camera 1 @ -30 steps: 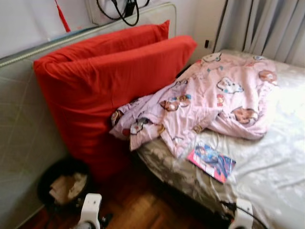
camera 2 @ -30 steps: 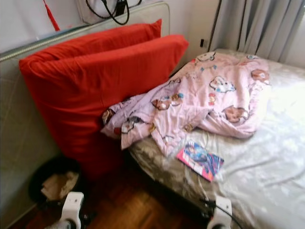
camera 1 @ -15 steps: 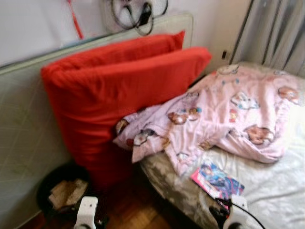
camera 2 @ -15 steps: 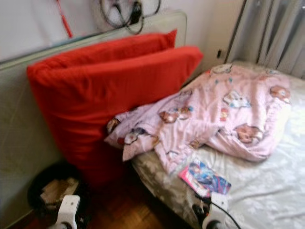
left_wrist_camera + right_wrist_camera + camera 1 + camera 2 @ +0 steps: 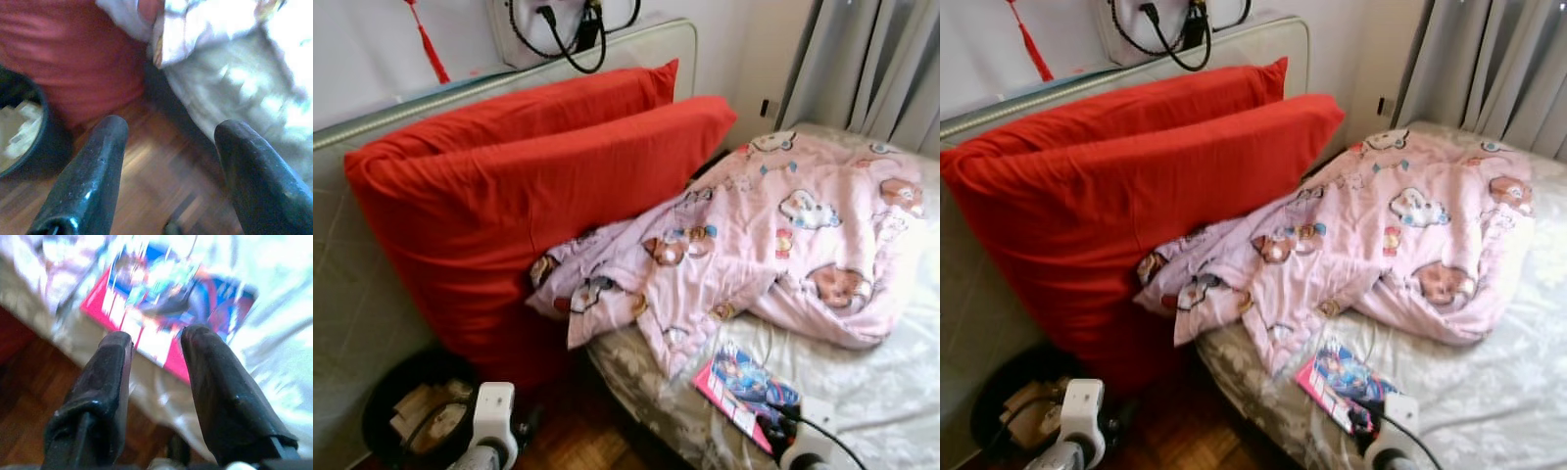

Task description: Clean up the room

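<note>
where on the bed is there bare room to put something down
Bare sheet lies right of the book, below the pink quilt, and along the bed's near edge below the quilt's hanging corner. The upper bed is crowded: the quilt is heaped from the red pillows to the curtain.

Head stereo looks down; right wrist close over book (image 5: pixel 166 308), shared.

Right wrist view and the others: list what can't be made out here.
- Book cover: right wrist view is motion-blurred, so its print is unreadable; in the left eye view the right gripper overlaps its near corner.
- Black bin contents: pale scraps, too small to identify, partly behind the left arm.
- Bed under the pink blanket: covered.
- Wall device holding the black cable: cut off by the top edge.
</note>
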